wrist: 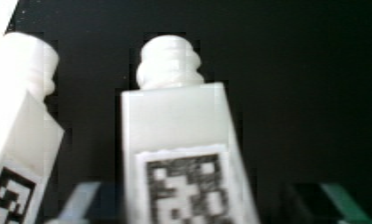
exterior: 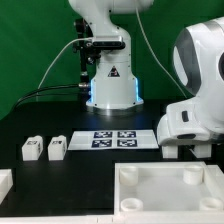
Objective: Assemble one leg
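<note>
The two-finger gripper (wrist: 204, 200) is standing spread, gripping nothing. The small chunky white plastic leg (wrist: 176, 130), tagged black-and-white, is lying just ahead, between the fingertips, with its long axis running straight away from the hand and its ribbed peg pointing outward. Apparently nothing is assembled yet: grasping, carrying and fitting are all remaining.

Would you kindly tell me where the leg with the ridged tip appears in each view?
Exterior view: no certain match; a tagged leg and its twin lie on the exterior view's left of the marker board, and the arm may hide others.
Wrist view: the ridged-tip leg fills mid-frame, tag end nearest the gripper, another leg beside it.
Shared landmark: the black table.
</note>
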{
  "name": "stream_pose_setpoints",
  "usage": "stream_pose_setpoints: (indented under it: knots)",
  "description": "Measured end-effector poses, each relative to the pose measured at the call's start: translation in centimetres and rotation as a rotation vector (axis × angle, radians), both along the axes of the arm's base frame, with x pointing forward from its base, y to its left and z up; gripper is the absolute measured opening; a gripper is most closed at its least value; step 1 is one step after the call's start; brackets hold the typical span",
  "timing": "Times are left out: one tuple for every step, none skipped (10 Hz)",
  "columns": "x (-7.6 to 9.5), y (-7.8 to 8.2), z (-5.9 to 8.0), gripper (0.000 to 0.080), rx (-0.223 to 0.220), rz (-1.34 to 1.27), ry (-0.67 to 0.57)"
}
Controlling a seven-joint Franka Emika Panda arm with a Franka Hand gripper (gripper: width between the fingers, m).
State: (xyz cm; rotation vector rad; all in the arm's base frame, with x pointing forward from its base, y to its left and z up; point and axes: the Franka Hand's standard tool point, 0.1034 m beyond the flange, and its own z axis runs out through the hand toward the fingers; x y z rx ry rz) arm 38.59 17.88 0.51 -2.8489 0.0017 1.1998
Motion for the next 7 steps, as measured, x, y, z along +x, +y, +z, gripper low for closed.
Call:
stream_pose_setpoints:
  knots:
    - [0.00, 0.00, 0.00, 0.0289, 0.000, 0.000, 0.000]
    - [0.00, 0.00, 0.00, 0.0290, 0.000, 0.000, 0.000]
    - [0.00, 0.00, 0.00, 0.0290, 0.000, 0.000, 0.000]
    - [0.00, 0.00, 0.00, 0.0290, 0.000, 0.000, 0.000]
    - [0.00, 0.00, 0.00, 0.0290, 0.000, 0.000, 0.000]
    - [0.00, 0.00, 0.00, 0.0290, 0.000, 0.000, 0.000]
    - [0.00, 0.00, 0.00, 0.0290, 0.000, 0.000, 0.000]
